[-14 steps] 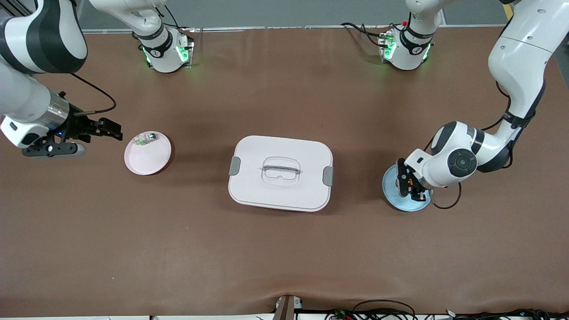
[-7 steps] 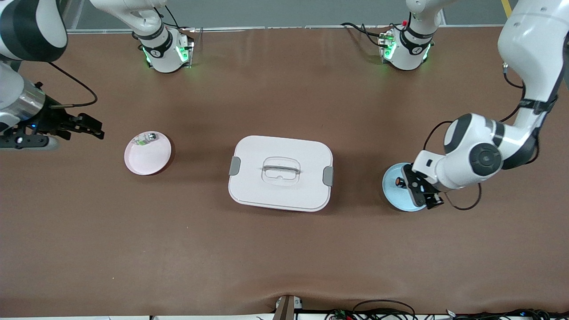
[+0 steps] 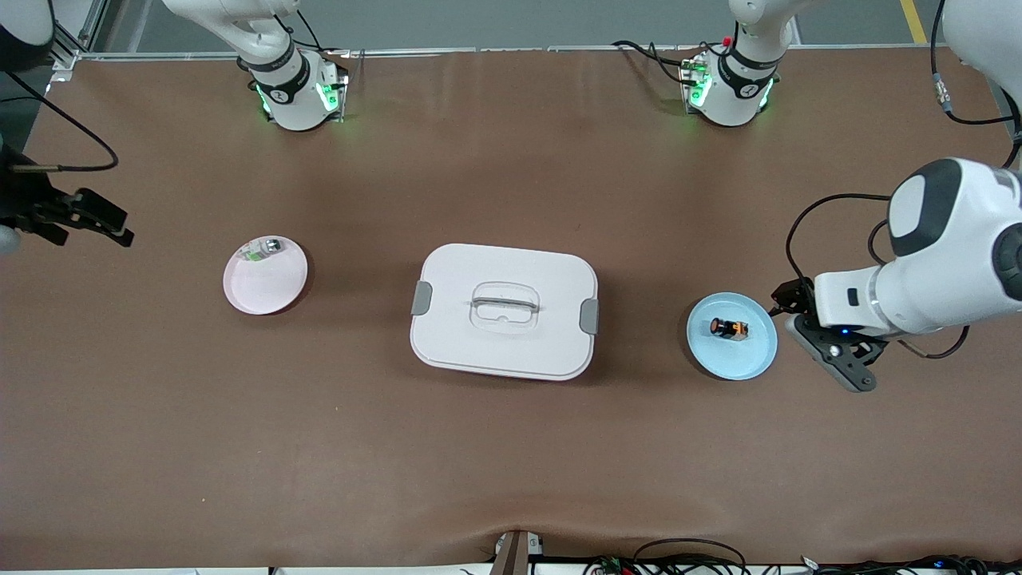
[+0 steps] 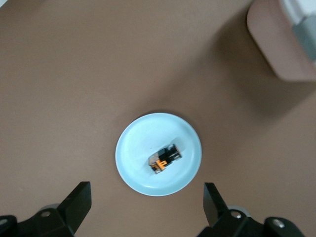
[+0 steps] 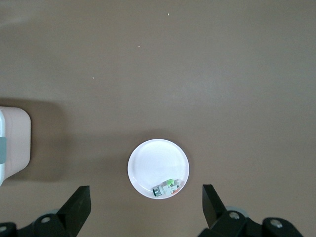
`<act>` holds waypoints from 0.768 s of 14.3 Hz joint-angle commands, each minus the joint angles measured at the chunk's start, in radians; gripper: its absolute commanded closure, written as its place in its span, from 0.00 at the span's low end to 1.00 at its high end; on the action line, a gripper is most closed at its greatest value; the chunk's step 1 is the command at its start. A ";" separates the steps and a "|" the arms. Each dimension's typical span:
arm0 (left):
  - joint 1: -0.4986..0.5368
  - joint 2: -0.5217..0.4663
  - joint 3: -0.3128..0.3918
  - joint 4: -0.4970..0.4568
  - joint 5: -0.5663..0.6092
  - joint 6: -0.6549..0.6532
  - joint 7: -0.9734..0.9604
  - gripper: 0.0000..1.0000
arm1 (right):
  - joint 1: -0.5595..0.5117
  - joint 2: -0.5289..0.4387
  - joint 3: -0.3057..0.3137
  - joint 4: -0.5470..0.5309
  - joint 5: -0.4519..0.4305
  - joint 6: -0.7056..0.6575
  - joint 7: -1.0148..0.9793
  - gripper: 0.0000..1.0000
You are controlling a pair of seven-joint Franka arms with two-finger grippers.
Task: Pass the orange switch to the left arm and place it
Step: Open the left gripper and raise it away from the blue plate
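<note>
The orange switch lies on its side on the blue plate, toward the left arm's end of the table. It also shows in the left wrist view on the blue plate. My left gripper is open and empty, just outside the plate's rim; in its wrist view the fingers stand wide apart. My right gripper is open and empty near the right arm's end of the table, apart from the pink plate. The white box sits mid-table between the plates.
The pink plate holds a small green-and-silver clear part; both show in the right wrist view, plate and part. A corner of the box shows in each wrist view.
My left gripper has let go of the orange switch on the blue plate and drawn back off it. My right gripper has drawn away from the pink plate toward the table's end.
</note>
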 commanded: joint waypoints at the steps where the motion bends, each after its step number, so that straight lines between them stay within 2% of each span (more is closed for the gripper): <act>1: 0.002 -0.021 -0.026 0.064 -0.045 -0.119 -0.143 0.00 | -0.047 0.000 0.029 0.073 -0.013 -0.066 0.000 0.00; 4: 0.003 -0.055 -0.025 0.135 -0.067 -0.279 -0.339 0.00 | -0.092 0.000 0.058 0.076 -0.010 -0.069 -0.007 0.00; 8: 0.023 -0.108 0.003 0.149 -0.056 -0.325 -0.427 0.00 | -0.110 0.000 0.081 0.082 -0.008 -0.115 -0.006 0.00; 11: 0.014 -0.108 -0.011 0.149 -0.066 -0.348 -0.618 0.00 | -0.102 0.000 0.083 0.093 -0.008 -0.129 -0.001 0.00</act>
